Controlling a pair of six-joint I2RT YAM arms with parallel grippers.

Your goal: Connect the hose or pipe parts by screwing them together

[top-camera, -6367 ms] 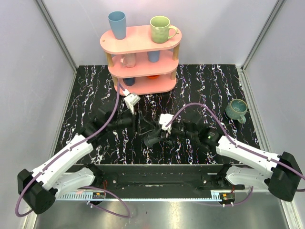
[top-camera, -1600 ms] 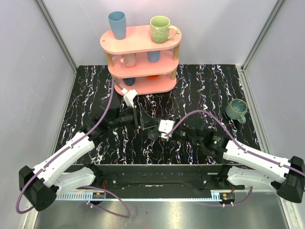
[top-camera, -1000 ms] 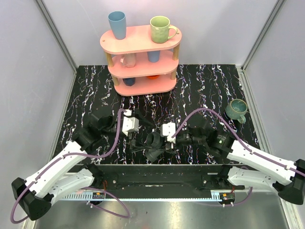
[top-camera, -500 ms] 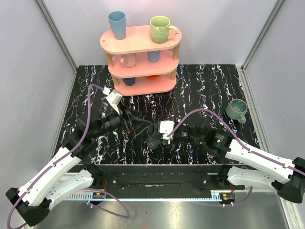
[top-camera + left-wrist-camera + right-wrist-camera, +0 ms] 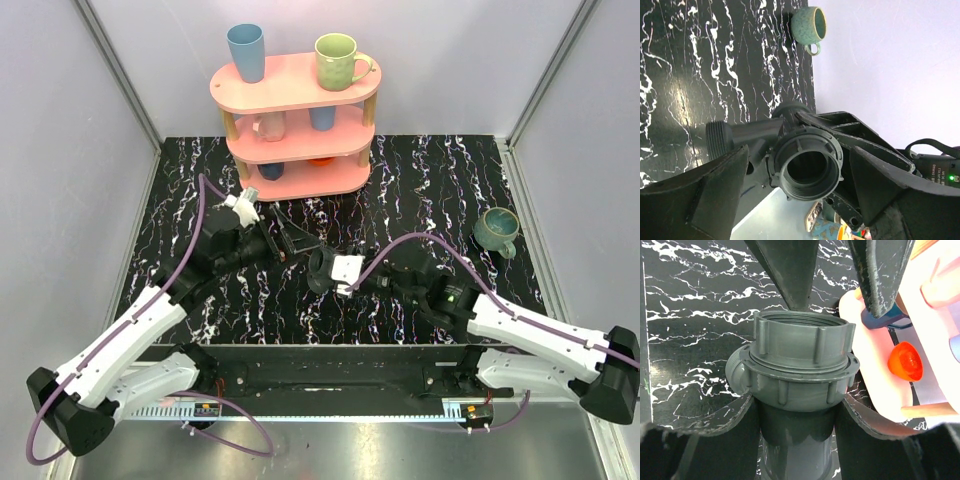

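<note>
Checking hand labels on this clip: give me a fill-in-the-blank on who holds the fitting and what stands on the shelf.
1. The fitting is gripped by the hand of the ___ arm.
2. The left hand's jaws stand ___, one on each side of the fitting.
3. The shelf behind the arms is coloured ___.
4. On the shelf's top stand a blue cup and a ___ mug.

Missing words: right; open; pink; green

One pipe fitting [image 5: 320, 268]; one pink shelf [image 5: 291, 82]
</note>
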